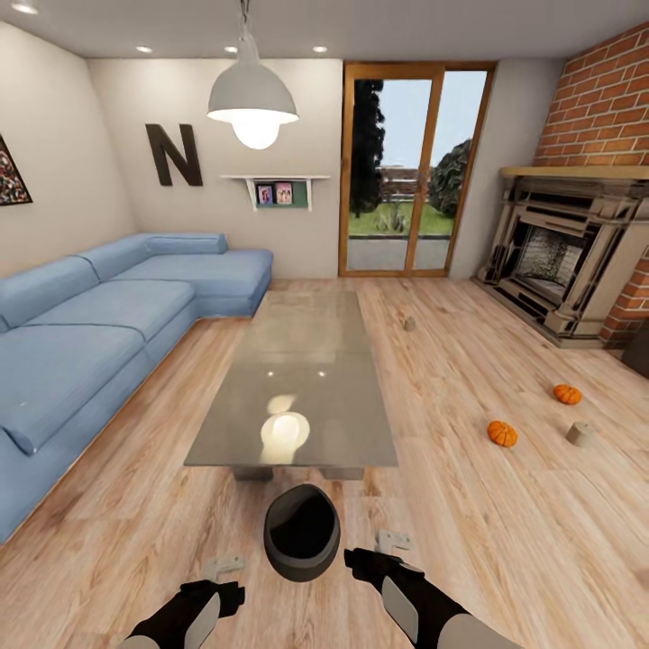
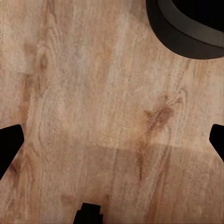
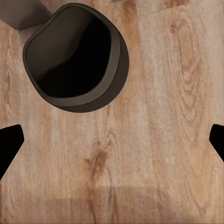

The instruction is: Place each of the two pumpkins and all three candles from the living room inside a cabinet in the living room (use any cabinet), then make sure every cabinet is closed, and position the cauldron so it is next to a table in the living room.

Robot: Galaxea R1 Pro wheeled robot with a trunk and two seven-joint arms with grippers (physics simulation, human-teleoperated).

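The squat, dark-grey, wide-mouthed round cauldron [image 1: 302, 532] sits on the light wood plank floor [image 1: 505, 541], just beside the near end of the low rectangular coffee table with the glossy grey reflective surface [image 1: 302, 388]. The left gripper [image 1: 223, 567] and the right gripper [image 1: 392, 541] hang on either side of the cauldron, apart from it. In both wrist views the jaws stand wide apart over bare planks and hold nothing; the cauldron [image 3: 77, 58] lies beyond the right pair, and its rim [image 2: 186, 28] shows at a corner of the left wrist view.

Out to the right, two small ribbed orange pumpkins [image 1: 502, 434] [image 1: 567, 394] rest on the floor, near each other. A short cream-beige candle [image 1: 580, 434] lies just to the right of them, and another candle [image 1: 409, 323] sits beside the table's far right side. A blue corner sofa [image 1: 99, 324] runs along the left, an ornate beige-and-black fireplace surround [image 1: 563, 257] stands under the brick chimney [image 1: 604, 99], and glazed wooden doors [image 1: 413, 171] close the far wall.
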